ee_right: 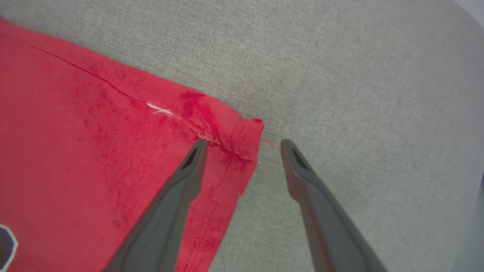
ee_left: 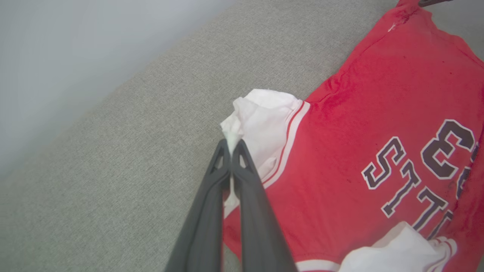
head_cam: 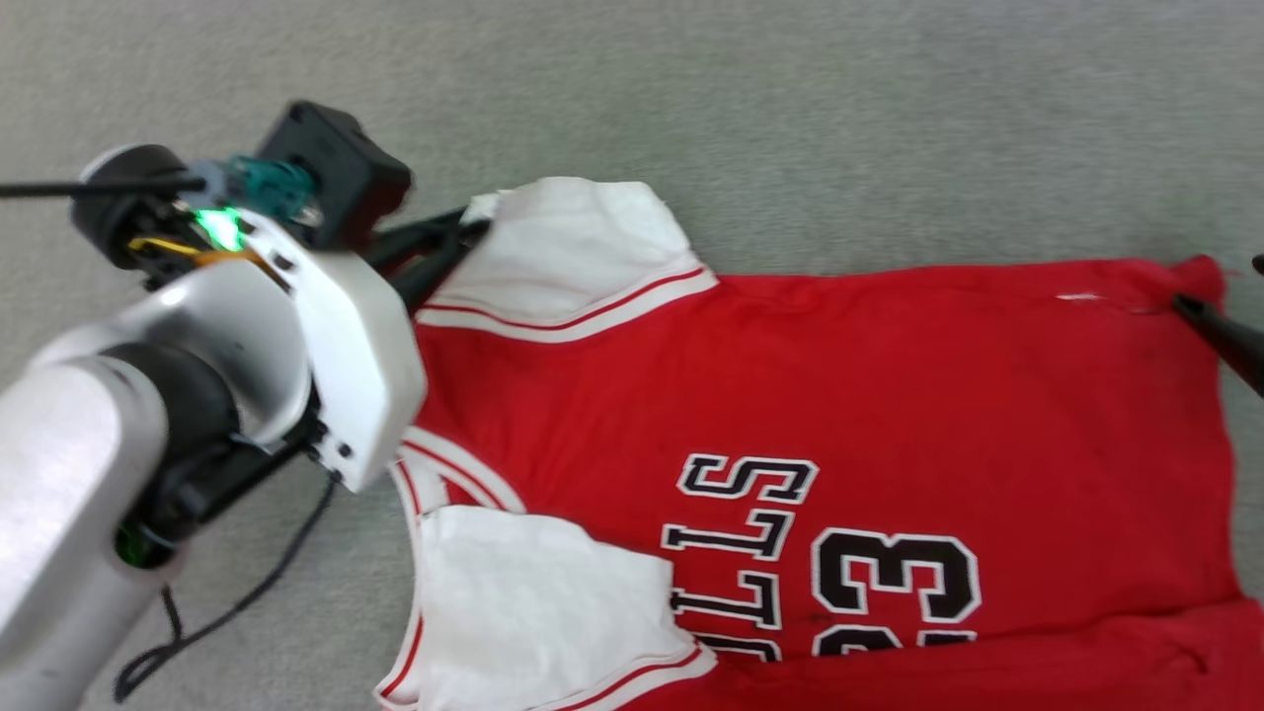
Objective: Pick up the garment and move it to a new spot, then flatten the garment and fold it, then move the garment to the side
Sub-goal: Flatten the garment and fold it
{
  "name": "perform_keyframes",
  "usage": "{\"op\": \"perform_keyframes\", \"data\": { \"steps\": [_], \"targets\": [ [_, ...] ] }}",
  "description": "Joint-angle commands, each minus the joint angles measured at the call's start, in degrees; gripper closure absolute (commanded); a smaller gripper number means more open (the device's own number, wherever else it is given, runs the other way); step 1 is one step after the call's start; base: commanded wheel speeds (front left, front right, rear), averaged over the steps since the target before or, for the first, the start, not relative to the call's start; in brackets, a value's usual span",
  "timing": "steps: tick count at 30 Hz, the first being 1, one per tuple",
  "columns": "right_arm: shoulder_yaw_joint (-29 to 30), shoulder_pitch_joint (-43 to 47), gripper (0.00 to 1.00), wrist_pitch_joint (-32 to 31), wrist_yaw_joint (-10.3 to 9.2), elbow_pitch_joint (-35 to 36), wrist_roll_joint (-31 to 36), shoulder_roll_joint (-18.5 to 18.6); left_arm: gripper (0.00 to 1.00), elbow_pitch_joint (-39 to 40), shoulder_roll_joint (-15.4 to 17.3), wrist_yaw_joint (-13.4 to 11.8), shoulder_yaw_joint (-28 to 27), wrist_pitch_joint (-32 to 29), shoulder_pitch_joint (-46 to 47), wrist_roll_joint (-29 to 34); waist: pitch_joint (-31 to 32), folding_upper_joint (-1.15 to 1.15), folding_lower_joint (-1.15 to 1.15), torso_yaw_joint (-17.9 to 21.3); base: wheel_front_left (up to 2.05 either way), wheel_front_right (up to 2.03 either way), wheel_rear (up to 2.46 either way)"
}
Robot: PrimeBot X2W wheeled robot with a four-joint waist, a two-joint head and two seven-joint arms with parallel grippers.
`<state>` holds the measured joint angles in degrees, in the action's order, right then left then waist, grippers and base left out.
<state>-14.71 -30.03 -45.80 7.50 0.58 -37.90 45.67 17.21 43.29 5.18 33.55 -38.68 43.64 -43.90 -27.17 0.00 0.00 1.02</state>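
The garment (head_cam: 839, 385), a red jersey with white sleeves and black letters and number 23, lies spread on the grey surface. My left gripper (head_cam: 472, 229) is shut on the edge of the far white sleeve (ee_left: 264, 121), its tips pinching a fold of white cloth (ee_left: 231, 142). My right gripper (ee_right: 244, 142) is open at the garment's far hem corner (ee_right: 242, 130); one finger rests on the red cloth and the other is over bare grey fabric. In the head view one dark right finger (head_cam: 1220, 331) shows at the right edge.
A grey woven surface (head_cam: 790, 118) lies under everything, with bare room beyond the garment. A pale wall (ee_left: 56, 56) rises past its edge in the left wrist view. A black cable (head_cam: 227, 607) hangs below my left forearm.
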Motion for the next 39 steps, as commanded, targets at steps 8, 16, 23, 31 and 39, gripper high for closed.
{"op": "perform_keyframes", "data": {
  "steps": [8,16,23,31,39],
  "targets": [
    [-5.68,-2.26,0.0,0.52,-0.03,-6.66,-0.45,2.07,1.0,4.01,-2.45,-0.95,2.32,1.9,-1.97,2.05,-2.69,0.0,0.0,-5.41,0.0,0.0,0.0],
    [-11.85,-2.14,1.0,3.58,-0.03,-10.92,-0.74,3.28,1.0,4.09,-3.71,-1.82,3.87,2.73,-2.55,3.95,-2.57,0.0,0.0,-6.98,0.0,0.0,0.0],
    [-10.56,-3.68,1.0,8.93,-0.05,-13.67,-4.09,3.69,1.0,2.4,-2.93,-3.44,2.89,4.99,-5.13,4.25,1.93,0.0,0.0,-5.51,0.0,0.0,0.0],
    [-8.08,-1.81,1.0,12.59,-0.04,-13.26,-6.28,2.63,1.0,1.96,-0.82,-5.42,1.34,7.74,-10.3,2.9,9.18,0.0,0.0,-3.54,0.0,0.0,0.0],
    [-3.69,8.3,1.0,15.32,-0.04,-9.26,-8.22,2.36,1.0,5.0,2.68,-9.42,-0.27,9.73,-21.46,-1.05,16.46,0.0,0.0,-3.28,0.0,0.0,0.0]
  ]
}}
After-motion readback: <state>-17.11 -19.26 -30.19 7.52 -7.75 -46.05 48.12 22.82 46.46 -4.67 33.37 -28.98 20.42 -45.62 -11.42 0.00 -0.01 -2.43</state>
